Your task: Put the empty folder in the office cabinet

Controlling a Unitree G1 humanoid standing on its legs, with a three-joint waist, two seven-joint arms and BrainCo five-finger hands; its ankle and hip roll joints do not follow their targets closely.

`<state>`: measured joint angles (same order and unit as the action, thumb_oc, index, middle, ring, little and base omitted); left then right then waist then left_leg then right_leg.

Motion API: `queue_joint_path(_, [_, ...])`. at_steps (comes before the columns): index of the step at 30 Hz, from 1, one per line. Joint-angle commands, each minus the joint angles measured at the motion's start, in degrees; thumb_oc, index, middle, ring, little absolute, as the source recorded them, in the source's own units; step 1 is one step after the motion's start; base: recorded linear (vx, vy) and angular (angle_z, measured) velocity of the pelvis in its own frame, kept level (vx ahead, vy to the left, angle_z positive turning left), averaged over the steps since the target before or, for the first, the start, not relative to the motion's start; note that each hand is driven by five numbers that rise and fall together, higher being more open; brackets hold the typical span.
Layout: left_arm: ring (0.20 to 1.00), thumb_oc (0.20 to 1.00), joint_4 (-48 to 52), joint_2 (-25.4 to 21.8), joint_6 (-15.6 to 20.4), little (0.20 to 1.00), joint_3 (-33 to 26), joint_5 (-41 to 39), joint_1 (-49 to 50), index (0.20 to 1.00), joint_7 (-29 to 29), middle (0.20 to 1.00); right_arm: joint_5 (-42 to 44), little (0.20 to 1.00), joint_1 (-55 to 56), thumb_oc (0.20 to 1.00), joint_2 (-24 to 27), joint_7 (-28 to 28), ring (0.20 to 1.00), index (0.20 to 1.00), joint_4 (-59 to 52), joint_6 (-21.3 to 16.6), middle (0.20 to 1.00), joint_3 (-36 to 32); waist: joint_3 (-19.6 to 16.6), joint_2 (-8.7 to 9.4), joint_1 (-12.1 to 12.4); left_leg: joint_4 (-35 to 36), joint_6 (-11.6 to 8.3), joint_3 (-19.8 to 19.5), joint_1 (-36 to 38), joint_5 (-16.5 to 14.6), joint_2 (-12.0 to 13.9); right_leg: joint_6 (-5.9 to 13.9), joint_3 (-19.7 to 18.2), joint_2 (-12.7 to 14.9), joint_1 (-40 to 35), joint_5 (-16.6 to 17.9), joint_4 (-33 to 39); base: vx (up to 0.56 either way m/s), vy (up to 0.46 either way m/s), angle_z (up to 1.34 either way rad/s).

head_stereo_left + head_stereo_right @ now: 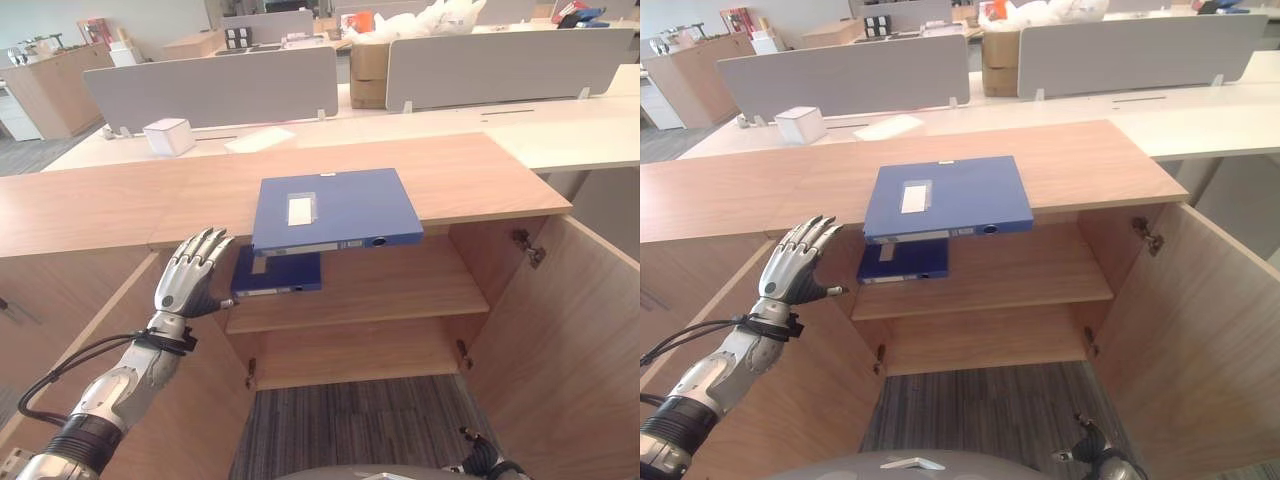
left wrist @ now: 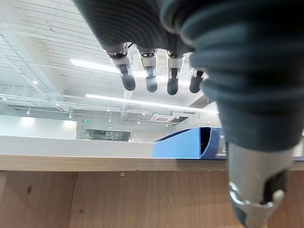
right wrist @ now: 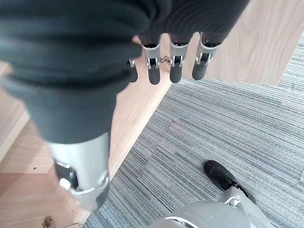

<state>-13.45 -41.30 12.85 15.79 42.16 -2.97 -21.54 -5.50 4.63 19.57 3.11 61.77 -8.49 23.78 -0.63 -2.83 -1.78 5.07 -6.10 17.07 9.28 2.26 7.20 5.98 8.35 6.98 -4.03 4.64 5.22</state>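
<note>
Counting two blue folders at the open cabinet

You have two folders: one folder on top (image 1: 335, 208) lies flat on the cabinet top (image 1: 120, 205), its spine overhanging the front edge, and a second folder (image 1: 278, 272) sits on the upper of two shelves (image 1: 400, 290). Both cabinet doors stand open. Your left robot hand (image 1: 190, 275) is raised beside the left door, fingers relaxed, holding nothing. Your right robot hand (image 3: 164, 71) hangs low over the carpet (image 3: 228, 123), fingers straight and empty.
</note>
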Motion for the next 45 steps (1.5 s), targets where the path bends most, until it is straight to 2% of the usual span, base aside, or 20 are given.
queue_joint_path(1, [1.0,1.0,-2.9,-2.6,-0.7,1.0,0.1,2.2,-8.6,1.0,-2.9,1.0,1.6,1.0,-3.9,1.0,-0.4,-1.6,1.0,1.0,0.1,-1.9,1.0,2.1,0.2,1.22,-0.7,-0.1,-2.48,-2.0,0.9,-3.3,3.0,3.46,-0.3,3.2,-0.7,-1.4,-0.5,0.0,0.0,0.0])
queue_joint_path(5, [1.0,1.0,-5.8,-1.2,-1.8,1.0,3.2,3.4,-11.6,1.0,-3.7,1.0,2.0,1.0,-3.9,1.0,-0.5,-1.9,1.0,1.0,0.2,-2.0,1.0,2.4,0.2,1.38,-1.6,-0.1,-2.62,-1.3,1.2,-3.3,3.4,3.36,-1.1,2.7,-0.5,-1.3,-0.5,0.02,-0.021,-0.09])
queue_joint_path(16, [1.0,1.0,-12.5,0.9,-4.7,1.0,7.3,5.1,-17.1,1.0,-6.1,1.0,2.1,1.0,-3.2,1.0,-0.6,-2.5,1.0,1.0,0.7,-2.5,1.0,3.1,-0.2,1.93,-3.2,-0.1,-2.92,0.4,1.7,-3.6,4.2,3.24,-3.3,1.4,0.3,-1.1,-0.3,0.02,-0.015,-0.12])
queue_joint_path(30, [1.0,1.0,-15.5,1.0,-7.7,1.0,9.5,6.5,-24.1,1.0,-8.7,1.0,2.3,1.0,-2.8,1.0,-0.6,-2.5,1.0,1.0,0.6,-2.6,1.0,4.0,-0.4,2.46,-4.6,-0.1,-2.99,2.2,2.2,-4.0,4.4,3.37,-5.5,0.6,1.5,-0.6,-0.3,0.02,-0.004,-0.11])
queue_joint_path(45, [1.0,1.0,-29.5,3.3,-10.3,1.0,15.4,4.6,-31.5,1.0,-9.6,1.0,2.5,1.0,-3.2,1.0,0.3,-2.7,1.0,1.0,-0.4,-3.1,1.0,5.6,-0.6,2.34,-6.6,-0.1,-2.83,3.5,2.6,-4.4,3.8,3.65,-7.1,0.5,2.2,0.0,-0.4,0.0,0.003,-0.03])
